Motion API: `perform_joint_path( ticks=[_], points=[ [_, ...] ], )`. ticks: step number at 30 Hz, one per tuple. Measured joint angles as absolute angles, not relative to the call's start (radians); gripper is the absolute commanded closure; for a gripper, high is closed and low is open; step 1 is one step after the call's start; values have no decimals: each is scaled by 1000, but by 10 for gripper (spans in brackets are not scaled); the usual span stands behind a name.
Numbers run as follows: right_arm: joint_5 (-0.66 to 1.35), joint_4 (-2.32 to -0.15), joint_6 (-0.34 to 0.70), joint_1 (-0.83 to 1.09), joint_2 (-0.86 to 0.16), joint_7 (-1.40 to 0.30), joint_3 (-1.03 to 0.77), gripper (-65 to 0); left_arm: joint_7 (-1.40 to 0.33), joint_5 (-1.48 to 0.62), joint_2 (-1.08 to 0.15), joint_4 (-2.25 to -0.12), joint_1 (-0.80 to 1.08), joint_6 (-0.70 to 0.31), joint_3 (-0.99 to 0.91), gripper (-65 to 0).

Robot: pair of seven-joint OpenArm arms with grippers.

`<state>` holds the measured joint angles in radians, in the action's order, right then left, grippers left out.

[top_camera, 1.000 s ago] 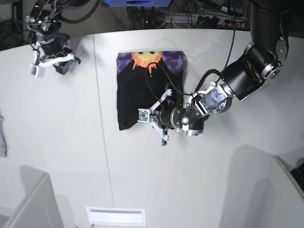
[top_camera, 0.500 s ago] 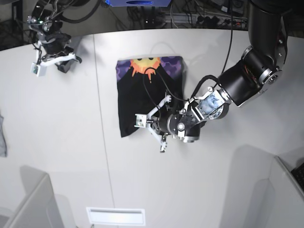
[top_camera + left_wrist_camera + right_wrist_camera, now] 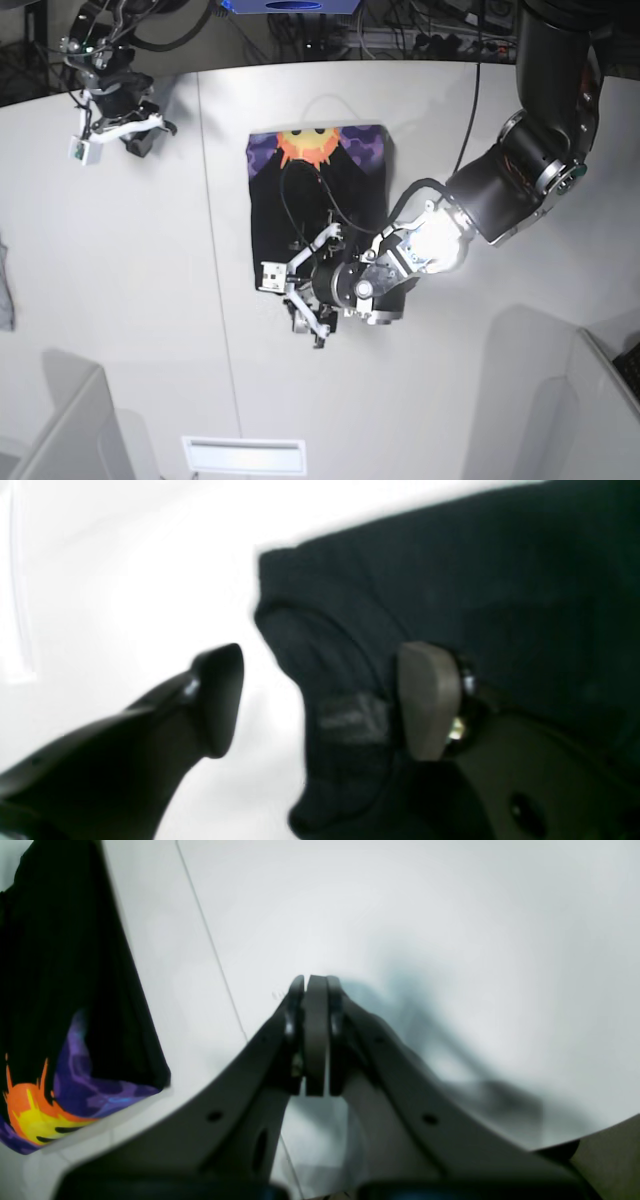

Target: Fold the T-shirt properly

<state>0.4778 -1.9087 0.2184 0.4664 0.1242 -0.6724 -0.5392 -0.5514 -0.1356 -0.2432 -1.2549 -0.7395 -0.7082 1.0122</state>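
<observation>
The black T-shirt (image 3: pixel 315 205) lies folded in a rectangle mid-table, with the orange sun and purple print at its far end. My left gripper (image 3: pixel 298 290) is open at the shirt's near edge. In the left wrist view the left gripper (image 3: pixel 320 700) straddles the shirt's (image 3: pixel 450 580) edge: one pad (image 3: pixel 430 700) sits over the cloth and the other finger (image 3: pixel 215 700) over bare table. My right gripper (image 3: pixel 125 128) is at the far left of the table. In the right wrist view the right gripper (image 3: pixel 315 1035) is shut and empty, with the shirt (image 3: pixel 65 990) off to its left.
A small grey cloth scrap (image 3: pixel 5 290) lies at the left edge of the table. A thin seam (image 3: pixel 215 250) runs across the white table. Grey partitions stand at the near left (image 3: pixel 60 430) and the near right (image 3: pixel 600 400). A white vent (image 3: pixel 243 455) is at the near edge.
My left gripper has moved left over the shirt to its near edge. The shirt has shifted slightly towards the near side. The right arm has moved only slightly.
</observation>
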Motion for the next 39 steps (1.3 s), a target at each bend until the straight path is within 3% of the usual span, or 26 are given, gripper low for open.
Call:
perform_joint_path(
  ticks=[2,5,9,10,18,29,39],
  points=[
    [479,-1909,218,466,125,-673,-539,0,-554,-134,-241,-1286,-730,-707,920,-453],
    [479,-1909,218,466,121,-673,-539,0,-557,-123,-250,-1355,-713,-704,761,-346],
    [476,-1909,219,466,114,-669,-544,0,-546,-125,-264,-1474,-614,-704,518,-41],
    [475,-1909,220,467,102,-673,-540,0,-543,-126,-283,-1504,-579,-704,470,0],
    [473,-1909,409,486,5,-503,-542,0,-562,-112,-403,-1722,-255,-706,203,0],
    [470,-1909,435,517,-141,-377,-537,0,-554,-109,-370,-1947,214,-704,-215,0],
    [469,-1911,434,629,-234,-314,-535,0,14,-110,-229,-1947,695,-707,-419,0]
  ],
)
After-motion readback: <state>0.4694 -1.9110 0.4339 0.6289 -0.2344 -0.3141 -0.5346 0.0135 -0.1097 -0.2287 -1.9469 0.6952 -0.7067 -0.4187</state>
